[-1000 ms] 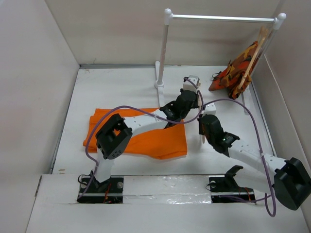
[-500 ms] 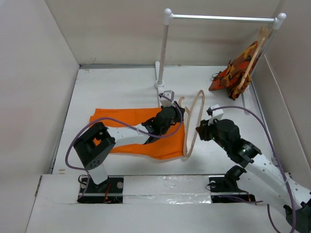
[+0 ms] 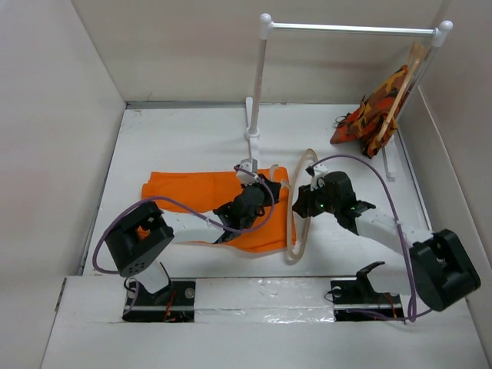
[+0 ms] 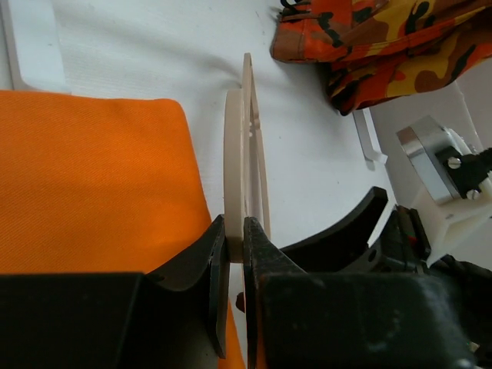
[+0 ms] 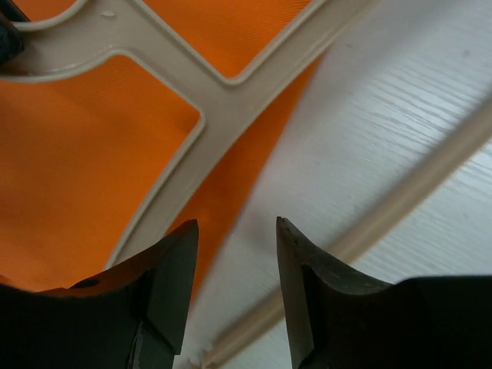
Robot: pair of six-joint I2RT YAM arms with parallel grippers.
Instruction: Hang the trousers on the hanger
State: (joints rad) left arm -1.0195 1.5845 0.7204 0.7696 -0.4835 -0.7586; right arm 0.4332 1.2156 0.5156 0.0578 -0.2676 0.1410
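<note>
The orange trousers [image 3: 192, 194] lie flat on the white table, left of centre. The pale wooden hanger [image 3: 297, 207] stands on edge along their right border. My left gripper [image 3: 275, 187] is shut on a thin part of the hanger; in the left wrist view its jaws [image 4: 236, 240] pinch the hanger [image 4: 246, 146] beside the trousers [image 4: 92, 177]. My right gripper [image 3: 302, 204] is open and empty, right next to the hanger. In the right wrist view it [image 5: 234, 227] hovers above the table, with the hanger [image 5: 207, 108] lying over the trousers [image 5: 84, 177] just ahead.
A white clothes rail [image 3: 346, 29] on a post [image 3: 257, 77] stands at the back. A camouflage garment [image 3: 375, 111] hangs on another wooden hanger at its right end, also in the left wrist view [image 4: 384, 38]. Tall walls enclose the table.
My left gripper has drawn back toward the near left with the hanger, onto the trousers' right edge. My right arm has swung left and now has its open jaws at the hanger.
</note>
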